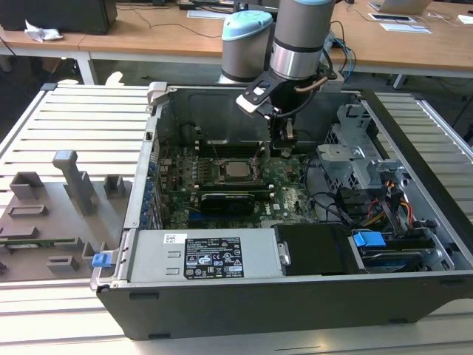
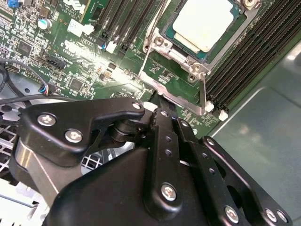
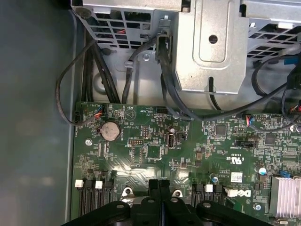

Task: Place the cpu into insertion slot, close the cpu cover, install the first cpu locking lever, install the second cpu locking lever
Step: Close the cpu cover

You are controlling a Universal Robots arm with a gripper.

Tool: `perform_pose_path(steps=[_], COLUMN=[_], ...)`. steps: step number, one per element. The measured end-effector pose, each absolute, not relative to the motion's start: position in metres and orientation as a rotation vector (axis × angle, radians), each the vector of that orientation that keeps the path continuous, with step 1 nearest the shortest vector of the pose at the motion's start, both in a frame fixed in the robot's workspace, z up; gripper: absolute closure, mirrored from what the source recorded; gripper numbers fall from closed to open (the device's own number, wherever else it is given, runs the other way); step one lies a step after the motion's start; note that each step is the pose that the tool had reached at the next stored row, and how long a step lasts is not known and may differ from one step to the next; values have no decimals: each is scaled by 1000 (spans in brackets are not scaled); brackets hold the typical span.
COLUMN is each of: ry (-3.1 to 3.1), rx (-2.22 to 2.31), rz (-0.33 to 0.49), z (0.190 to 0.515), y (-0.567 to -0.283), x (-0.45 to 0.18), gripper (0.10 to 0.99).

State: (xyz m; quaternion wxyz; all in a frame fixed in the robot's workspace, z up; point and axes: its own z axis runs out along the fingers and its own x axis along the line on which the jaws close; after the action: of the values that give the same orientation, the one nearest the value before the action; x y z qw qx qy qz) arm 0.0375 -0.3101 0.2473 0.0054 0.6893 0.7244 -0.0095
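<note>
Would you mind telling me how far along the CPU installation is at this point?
Done: the cpu sits in the insertion slot. In hand: the cpu cover stands tilted open, and the gripper, fingers together, meets its free edge. Left: the cover is not down, so neither of the locking levers can be installed yet.

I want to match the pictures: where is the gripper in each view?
Exterior view: gripper over the green board, to the exterior view's right of the cpu.
Second wrist view: gripper tip near the cpu.
First wrist view: gripper tip over the board.
Shared landmark: the board.
</note>
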Motion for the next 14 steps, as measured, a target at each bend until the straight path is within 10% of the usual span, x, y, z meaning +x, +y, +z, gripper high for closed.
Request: perform_pose_path(steps=[14], ry=[2268], rx=[2158], rz=[-30], z=[247], y=[-310], x=[27], gripper=[980])
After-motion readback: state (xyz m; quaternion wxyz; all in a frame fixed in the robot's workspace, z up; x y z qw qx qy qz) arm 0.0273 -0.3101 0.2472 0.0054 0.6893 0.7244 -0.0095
